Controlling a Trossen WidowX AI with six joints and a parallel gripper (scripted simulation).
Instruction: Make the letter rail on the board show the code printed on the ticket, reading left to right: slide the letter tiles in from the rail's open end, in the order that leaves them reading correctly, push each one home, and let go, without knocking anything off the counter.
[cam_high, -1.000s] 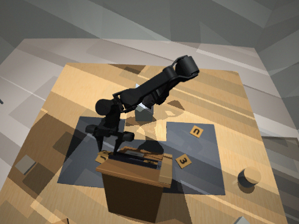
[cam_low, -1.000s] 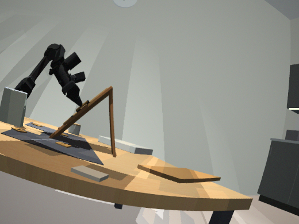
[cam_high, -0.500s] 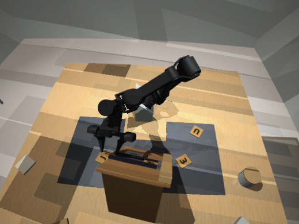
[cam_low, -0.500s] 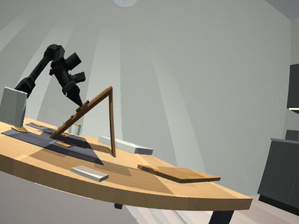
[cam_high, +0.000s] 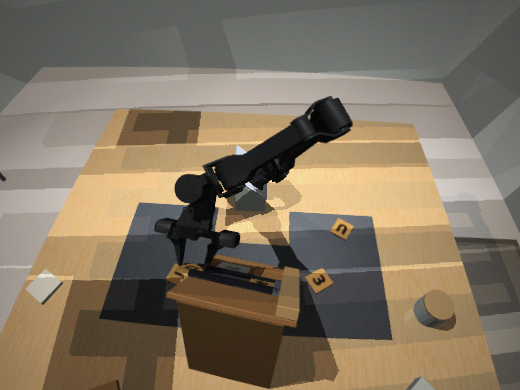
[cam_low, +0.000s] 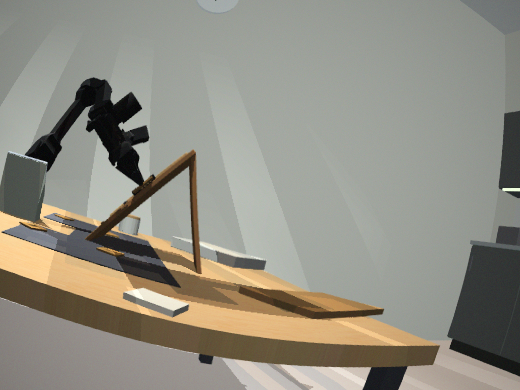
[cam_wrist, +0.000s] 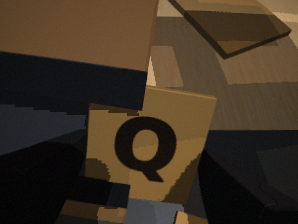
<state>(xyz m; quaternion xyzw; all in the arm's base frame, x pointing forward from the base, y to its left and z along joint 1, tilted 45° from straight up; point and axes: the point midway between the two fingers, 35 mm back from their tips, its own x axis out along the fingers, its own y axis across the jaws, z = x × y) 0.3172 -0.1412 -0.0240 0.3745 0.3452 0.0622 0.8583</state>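
My gripper (cam_high: 194, 266) (cam_low: 143, 184) is shut on the Q tile (cam_wrist: 190, 120), one finger on each side. The Q tile is at the left end of the dark rail (cam_high: 235, 281) on the sloping wooden board (cam_high: 225, 301) (cam_low: 172, 168). In the wrist view its upper left corner meets the dark rail end (cam_wrist: 115, 87); how far it is in the rail is unclear. An orange patch, perhaps a tile, shows inside the rail. A tile marked like a 3 (cam_high: 319, 280) and one like an n or U (cam_high: 342, 229) lie right of the board. Another tile (cam_high: 175, 274) (cam_low: 110, 251) lies beyond its left end. The ticket's code is unreadable.
A dark mat (cam_high: 350, 315) lies under the board. A grey upright block (cam_high: 250, 201) (cam_low: 22, 187) stands behind. A round pot (cam_high: 435, 307) stands right, a pale block (cam_high: 44, 286) (cam_low: 156, 301) left. A flat wooden slab (cam_low: 345, 302) (cam_wrist: 235, 30) lies in front of the board.
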